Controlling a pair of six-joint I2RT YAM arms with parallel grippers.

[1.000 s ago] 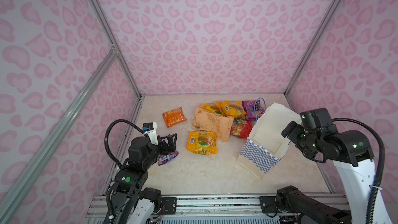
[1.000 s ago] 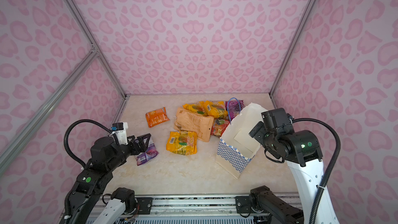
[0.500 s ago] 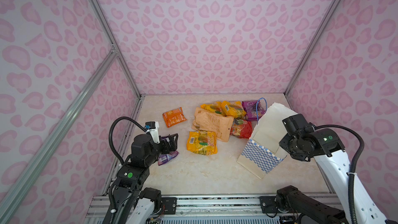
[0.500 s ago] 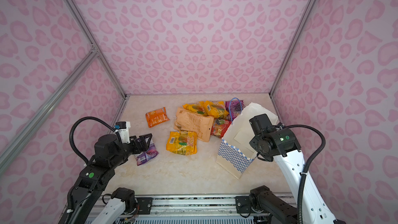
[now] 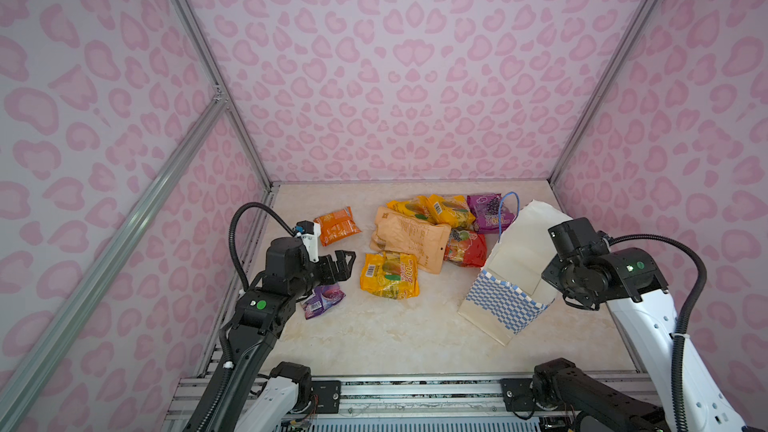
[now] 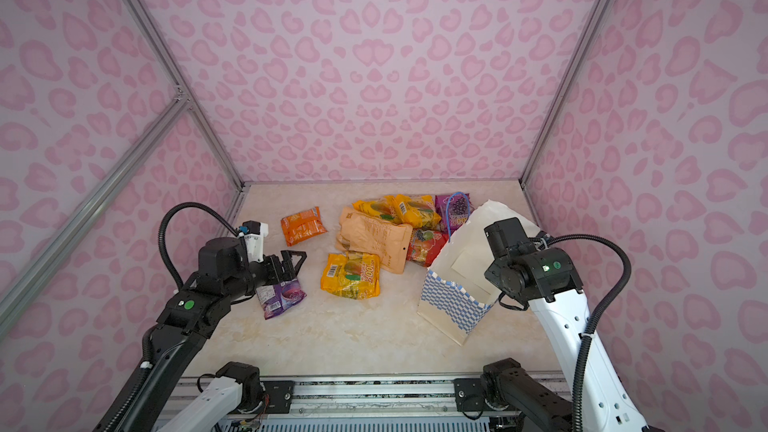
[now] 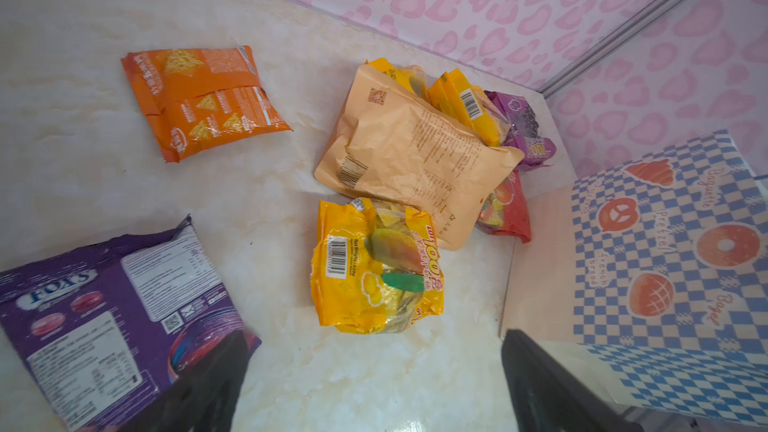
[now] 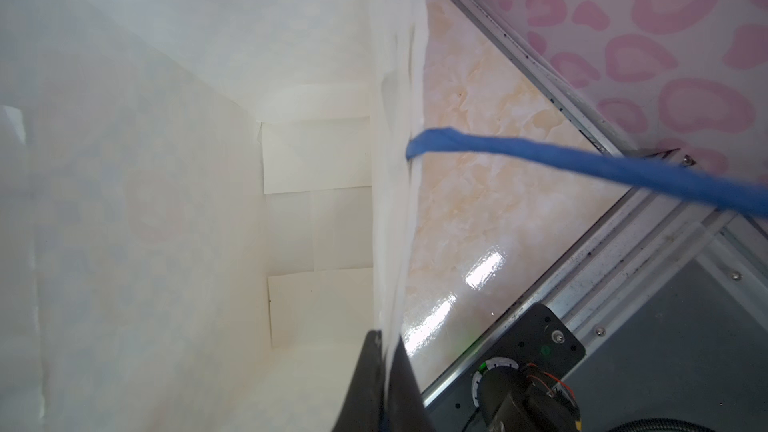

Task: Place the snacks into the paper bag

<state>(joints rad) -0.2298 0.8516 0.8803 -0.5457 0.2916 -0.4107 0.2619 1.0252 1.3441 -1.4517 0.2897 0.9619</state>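
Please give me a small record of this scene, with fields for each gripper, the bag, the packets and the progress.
left gripper: open, empty, near the purple packet
right gripper: shut on a wall of the paper bag, near its mouth
paper bag: tilted, mouth open; no packet shows in the visible part of its inside
packets on the table: orange packet alone; tan packet, yellow packet and red packet in a cluster beside the bag
progress: no snack seen in the bag yet
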